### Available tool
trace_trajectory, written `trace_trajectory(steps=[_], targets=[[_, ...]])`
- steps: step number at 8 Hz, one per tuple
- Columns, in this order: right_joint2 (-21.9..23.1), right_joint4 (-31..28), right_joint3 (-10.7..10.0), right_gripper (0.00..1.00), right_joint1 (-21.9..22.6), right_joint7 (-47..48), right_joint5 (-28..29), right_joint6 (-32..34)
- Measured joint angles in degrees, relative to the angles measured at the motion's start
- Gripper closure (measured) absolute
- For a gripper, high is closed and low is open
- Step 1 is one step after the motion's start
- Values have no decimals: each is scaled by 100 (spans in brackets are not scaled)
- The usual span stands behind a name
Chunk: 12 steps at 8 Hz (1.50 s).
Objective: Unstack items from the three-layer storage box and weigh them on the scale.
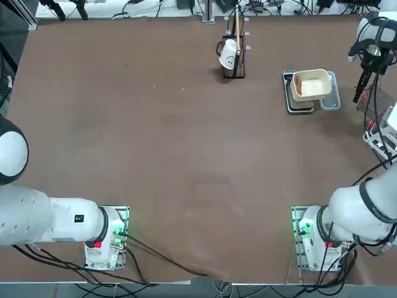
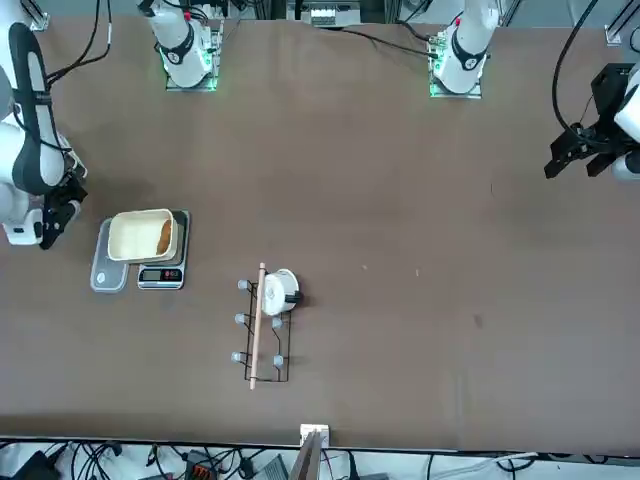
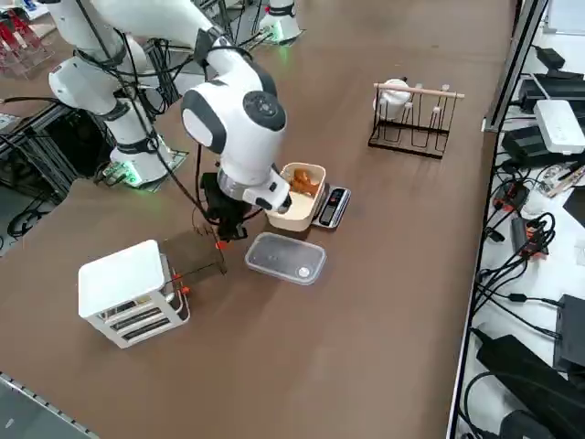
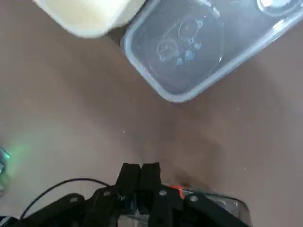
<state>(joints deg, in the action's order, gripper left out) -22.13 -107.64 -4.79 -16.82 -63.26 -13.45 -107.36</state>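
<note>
From overhead, the right tool (image 1: 360, 93) hangs at the far right edge of the brown worktop (image 1: 155, 155), just beside the cream rectangular plastic tub (image 1: 310, 84). That tub sits on the thin dark grey square scale (image 1: 299, 107), and a clear plastic tray (image 1: 332, 99) lies against it. Only a corner of the white tiered storage box (image 1: 379, 133) shows, on the near side of the tool. A black wire rack (image 1: 234, 65) carrying a white mug (image 1: 229, 54) stands well apart, toward the middle. From across the worktop, I see one orange-brown food lump (image 2: 165, 237) inside the tub, with the tool (image 2: 47, 232) a little way beside it and outside its rim. From the raised side view, the tool (image 3: 224, 233) points down between the storage box (image 3: 128, 293) and the tub (image 3: 300, 206). It is over a translucent drawer-like tray (image 3: 196, 256) with a red-orange tab, which sticks out of the box. The lumps (image 3: 304, 186) lie in the tub, near the tool but not in it. At the wrist, the fingers (image 4: 130, 172) are pressed together above bare worktop, and a red-orange bit (image 4: 177, 191) sits right beside them. I cannot tell whether they pinch it.
</note>
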Motion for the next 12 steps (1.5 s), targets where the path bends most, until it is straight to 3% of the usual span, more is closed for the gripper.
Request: trace_trajectory(steps=[3,8,12], targets=[[9,-24,-52,98,-326,-85,-377,25],[141,-236,-138,98,-857,-123,-511,80],[167,-245,-103,96,-905,-93,-491,80]])
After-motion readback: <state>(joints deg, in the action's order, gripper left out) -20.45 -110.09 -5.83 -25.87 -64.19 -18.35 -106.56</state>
